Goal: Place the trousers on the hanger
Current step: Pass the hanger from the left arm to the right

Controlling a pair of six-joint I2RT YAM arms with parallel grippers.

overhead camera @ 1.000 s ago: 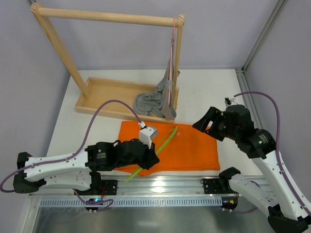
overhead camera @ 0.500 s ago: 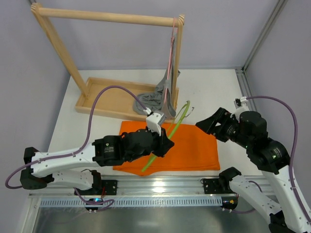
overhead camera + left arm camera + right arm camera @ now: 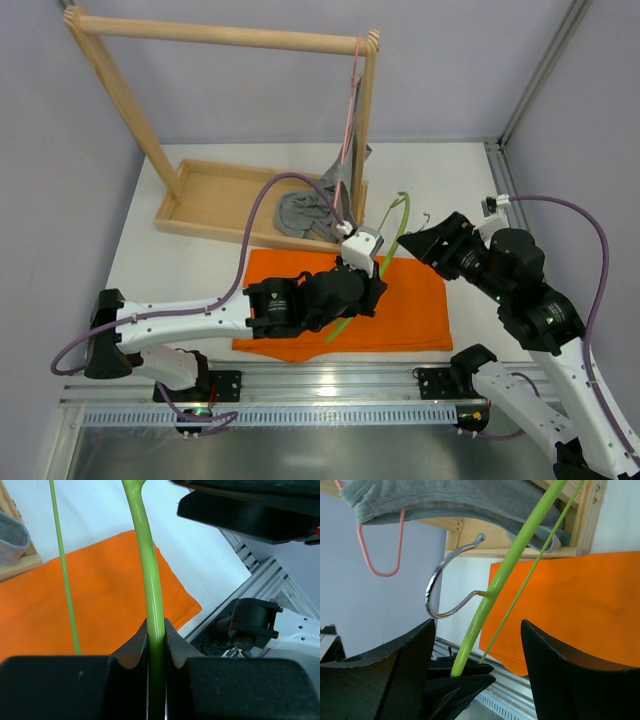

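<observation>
The orange trousers (image 3: pixel 420 312) lie folded flat on the table near the front edge; they also show in the left wrist view (image 3: pixel 110 595) and the right wrist view (image 3: pixel 580 600). My left gripper (image 3: pixel 374 287) is shut on the thick bar of the lime-green hanger (image 3: pixel 396 232) and holds it lifted and tilted above the trousers. The clamped bar (image 3: pixel 150 580) runs up between the left gripper's tips (image 3: pixel 156 630). My right gripper (image 3: pixel 425 243) is open beside the hanger's upper end. The hanger's bar (image 3: pixel 520 550) and metal hook (image 3: pixel 436 587) lie between my right gripper's spread tips (image 3: pixel 477 655), untouched.
A wooden rack (image 3: pixel 220 38) with a tray base (image 3: pixel 215 195) stands at the back. A grey garment (image 3: pixel 310 212) hangs from a pink hanger (image 3: pixel 350 110) on its right post, just behind the lifted hanger. A metal rail (image 3: pixel 330 385) runs along the front edge.
My left gripper has lifted the green hanger off the trousers and carried it right and back, towards the right gripper. The right gripper has shifted slightly towards the hanger's hook end.
</observation>
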